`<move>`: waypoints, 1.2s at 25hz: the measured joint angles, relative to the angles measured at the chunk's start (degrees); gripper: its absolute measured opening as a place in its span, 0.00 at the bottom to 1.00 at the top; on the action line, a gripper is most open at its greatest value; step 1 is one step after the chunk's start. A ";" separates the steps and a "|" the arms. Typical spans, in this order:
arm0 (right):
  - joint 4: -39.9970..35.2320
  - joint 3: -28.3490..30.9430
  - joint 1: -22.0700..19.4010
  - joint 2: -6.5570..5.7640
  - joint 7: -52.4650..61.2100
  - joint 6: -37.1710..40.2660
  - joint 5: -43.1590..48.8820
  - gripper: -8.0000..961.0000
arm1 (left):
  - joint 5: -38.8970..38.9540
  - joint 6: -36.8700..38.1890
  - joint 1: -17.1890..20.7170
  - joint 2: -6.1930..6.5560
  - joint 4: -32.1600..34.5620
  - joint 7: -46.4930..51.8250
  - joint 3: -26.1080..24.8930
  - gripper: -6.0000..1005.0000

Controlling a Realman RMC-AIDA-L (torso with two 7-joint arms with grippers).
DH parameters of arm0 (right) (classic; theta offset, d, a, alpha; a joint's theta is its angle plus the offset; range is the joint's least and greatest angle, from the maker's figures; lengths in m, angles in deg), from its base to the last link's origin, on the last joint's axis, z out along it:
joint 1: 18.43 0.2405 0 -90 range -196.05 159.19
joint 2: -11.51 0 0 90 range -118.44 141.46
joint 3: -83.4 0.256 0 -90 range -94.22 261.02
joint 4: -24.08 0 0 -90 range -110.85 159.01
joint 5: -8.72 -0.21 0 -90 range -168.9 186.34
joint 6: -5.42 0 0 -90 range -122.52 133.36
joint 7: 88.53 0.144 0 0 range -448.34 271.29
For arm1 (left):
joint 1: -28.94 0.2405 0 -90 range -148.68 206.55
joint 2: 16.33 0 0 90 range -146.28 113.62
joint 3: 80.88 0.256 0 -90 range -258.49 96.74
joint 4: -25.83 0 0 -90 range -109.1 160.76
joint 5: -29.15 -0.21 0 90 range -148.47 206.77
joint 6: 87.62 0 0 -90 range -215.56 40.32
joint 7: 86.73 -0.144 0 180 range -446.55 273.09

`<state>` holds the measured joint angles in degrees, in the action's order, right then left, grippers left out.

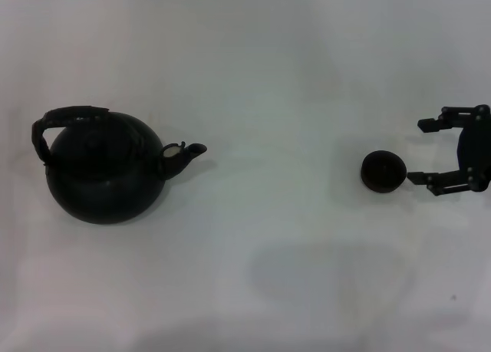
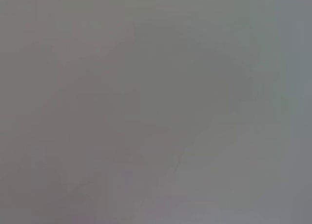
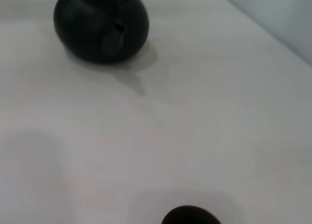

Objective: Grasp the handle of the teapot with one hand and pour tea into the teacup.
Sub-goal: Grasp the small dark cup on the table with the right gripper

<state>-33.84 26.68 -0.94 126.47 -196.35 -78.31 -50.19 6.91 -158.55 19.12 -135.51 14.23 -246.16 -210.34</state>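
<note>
White and bare, the surface (image 1: 253, 76) fills the head view from side to side, with only a faint grey shadow low in the middle; on it the teapot (image 1: 103, 172) stands upright at the robot's left, its spout (image 1: 188, 154) pointing toward the right, and the teacup (image 1: 383, 172) sits upright well apart from it on the right; the stretch between them carries nothing.

Nothing of the task looks done yet: the handle (image 1: 65, 120) arches over the pot's top and toward its far-left side with no claw on it, the pot is not lifted or tilted, and whether the cup holds any tea cannot be told from its dark inside; grasping, carrying, tilting and pouring all appear to remain.

Only the right claw (image 1: 430, 149) shows, reaching in from the right border just beside the teacup, its two fingers spread apart and holding nothing, one above the cup's level in the picture and one (image 1: 420, 178) close by its rim; the right wrist view looks across the surface to the teapot (image 3: 100, 26) far off and catches the cup's rim (image 3: 190, 216) close in; the left wrist view gives a blank grey field, so the left claw is out of sight.

As for room, the pot stands near the left border of the head view and the cup near the right, yet the only surface edge visible there is the far one along the top; a pale boundary also shows in the right wrist view, beyond the pot's side; any approach to the handle from above or the left seems unobstructed.
</note>
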 joint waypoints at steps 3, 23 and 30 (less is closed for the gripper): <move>0.60 -1.50 0.21 0.06 0.14 0.81 0.27 0.90 | 0.00 0.00 0.01 0.00 0.00 0.00 0.00 0.73; 5.82 -3.81 1.31 0.18 -1.35 3.60 -1.22 0.90 | -0.39 -0.27 -0.46 0.15 -0.26 -0.14 0.00 0.73; 9.20 -4.92 3.07 0.24 -2.09 4.68 -1.63 0.90 | -0.52 -0.37 -0.47 0.10 -0.22 -0.13 0.00 0.73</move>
<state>-24.65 21.76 2.13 126.71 -198.44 -73.63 -51.82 6.40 -158.93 18.65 -135.42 14.01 -246.29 -210.34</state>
